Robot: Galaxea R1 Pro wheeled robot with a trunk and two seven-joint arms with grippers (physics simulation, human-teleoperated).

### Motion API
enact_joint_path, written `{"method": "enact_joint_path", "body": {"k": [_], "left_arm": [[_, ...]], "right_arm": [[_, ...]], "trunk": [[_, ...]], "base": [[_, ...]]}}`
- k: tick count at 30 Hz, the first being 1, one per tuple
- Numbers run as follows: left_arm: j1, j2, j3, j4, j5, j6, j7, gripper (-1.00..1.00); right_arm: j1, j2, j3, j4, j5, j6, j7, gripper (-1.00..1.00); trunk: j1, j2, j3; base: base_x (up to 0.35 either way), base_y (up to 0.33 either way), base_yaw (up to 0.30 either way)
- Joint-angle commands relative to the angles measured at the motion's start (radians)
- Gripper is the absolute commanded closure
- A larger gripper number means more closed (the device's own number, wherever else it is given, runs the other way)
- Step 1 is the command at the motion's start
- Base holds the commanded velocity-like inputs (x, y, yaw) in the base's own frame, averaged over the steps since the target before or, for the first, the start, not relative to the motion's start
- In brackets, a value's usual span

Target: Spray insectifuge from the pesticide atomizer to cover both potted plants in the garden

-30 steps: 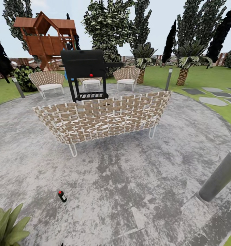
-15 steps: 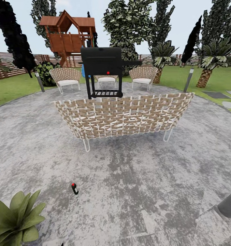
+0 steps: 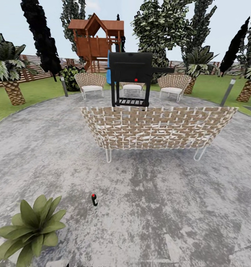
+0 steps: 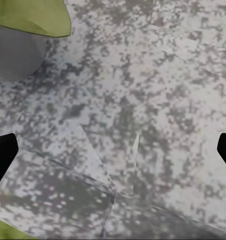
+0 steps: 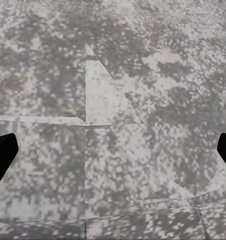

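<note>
The pesticide atomizer [image 3: 94,200] stands on the grey mottled patio [image 3: 158,207] in the lower left-centre of the head view, a small dark bottle with a red tip, alone on bare paving. Below and left of it, in the lower left corner, sits a potted plant [image 3: 32,230], a rosette of broad pointed green leaves; the two are near but apart.

Across the middle of the frame runs the back of a woven wicker sofa [image 3: 158,128] on thin white legs. Behind it stands a black barbecue grill [image 3: 131,76] with a red knob, and beyond that three wicker chairs [image 3: 90,83] at the patio's far edge. A wooden playhouse [image 3: 96,39] rises at the upper left-centre, with palms, tall trees and a slatted fence along the lawn.

In the left wrist view the left gripper [image 4: 113,152] has its dark fingertips at opposite edges of the frame, wide apart over paving, with a green leaf [image 4: 35,17] and a grey rounded shape in one corner. The right gripper [image 5: 113,155] is likewise spread wide over bare paving.
</note>
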State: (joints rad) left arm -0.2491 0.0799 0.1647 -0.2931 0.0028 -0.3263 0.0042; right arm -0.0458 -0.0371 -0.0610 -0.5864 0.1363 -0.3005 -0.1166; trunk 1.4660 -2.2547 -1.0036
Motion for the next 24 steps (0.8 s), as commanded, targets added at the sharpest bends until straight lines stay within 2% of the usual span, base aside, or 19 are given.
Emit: {"method": "enact_joint_path", "body": {"k": [1, 10, 17, 22, 24], "left_arm": [[-0.001, 0.000, 0.001, 0.001, 0.000, -0.004, 0.000, -1.00], [-0.001, 0.000, 0.001, 0.002, 0.000, -0.004, 0.000, -1.00], [-0.001, -0.001, 0.001, 0.002, 0.002, -0.004, 0.000, -1.00], [-0.001, -0.002, 0.001, 0.001, 0.000, -0.004, 0.000, -1.00], [-0.001, -0.001, 0.001, 0.002, -0.001, -0.004, 0.000, -1.00]], "right_arm": [[0.000, 0.000, -0.002, 0.000, 0.010, -0.002, -0.005, -1.00], [0.000, 0.000, -0.002, 0.000, 0.012, -0.003, -0.004, -1.00], [0.000, -0.014, 0.000, -0.001, 0.018, -0.003, 0.000, -1.00], [0.000, -0.014, 0.000, -0.002, 0.016, -0.004, -0.001, -1.00], [0.000, -0.006, 0.000, -0.007, 0.014, -0.005, -0.001, -1.00]], "trunk": [[0.000, 0.000, -0.001], [0.000, 0.000, -0.001], [0.000, 0.000, -0.001], [0.000, 0.000, -0.001], [0.000, 0.000, -0.001]], "base": [[0.031, 0.000, 0.279], [0.173, -0.114, 0.247], [0.069, -0.051, 0.026], [0.002, -0.002, 0.001], [0.000, 0.000, 0.000]]}}
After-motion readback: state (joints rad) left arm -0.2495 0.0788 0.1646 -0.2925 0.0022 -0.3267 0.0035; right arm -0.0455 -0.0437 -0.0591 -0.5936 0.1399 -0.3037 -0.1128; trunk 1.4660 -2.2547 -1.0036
